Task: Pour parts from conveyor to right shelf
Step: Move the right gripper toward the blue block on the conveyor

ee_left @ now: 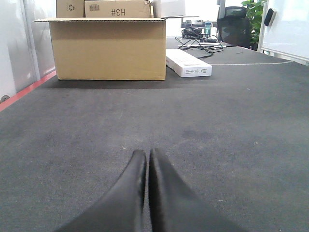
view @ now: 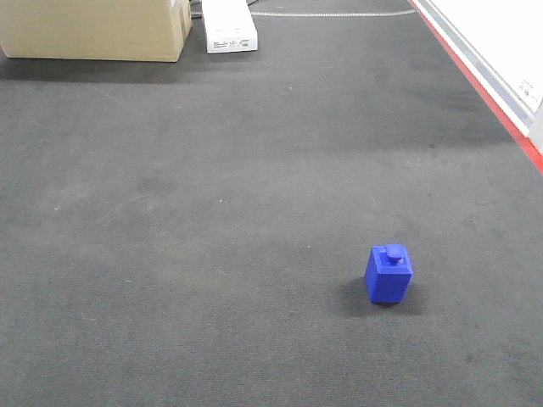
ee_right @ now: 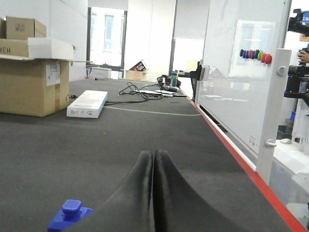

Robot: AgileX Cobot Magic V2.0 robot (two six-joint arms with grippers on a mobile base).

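**Both grippers clamped shut, one little blue part: plenty of ways to fumble this**

Only seeing one blue part [view: 389,273] here, standing upright with its knob [view: 394,251] on top. Sits out on the dark conveyor [view: 212,212], toward the right and well apart from the cardboard box [view: 93,30] and white box [view: 229,25] at the far end. In the right wrist view, shows up low and just left of the right gripper [ee_right: 153,157], near but not touching.

Looking at that right gripper: pinched fully together, holding nothing. Same deal with the left gripper [ee_left: 146,155]: pressed closed, empty, pointing down the belt toward the cardboard box.

Possible ways to botch it, just guessing:

- Go in closed up like that and get a shove, not a grab. Probably tips it or skids it along the belt.
- Looks small and light, so likely to topple from any off-centre nudge.
- Bump it rightward and risk sending it toward the red edge strip [view: 475,83] and off the side.
- Grab by the knob alone and risk a twist-out mid-carry.
- Can't spot any shelf in these views, so can't judge the drop-off. Pouring blind, basically asking for a miss.

Would open up first, then come down over the body.
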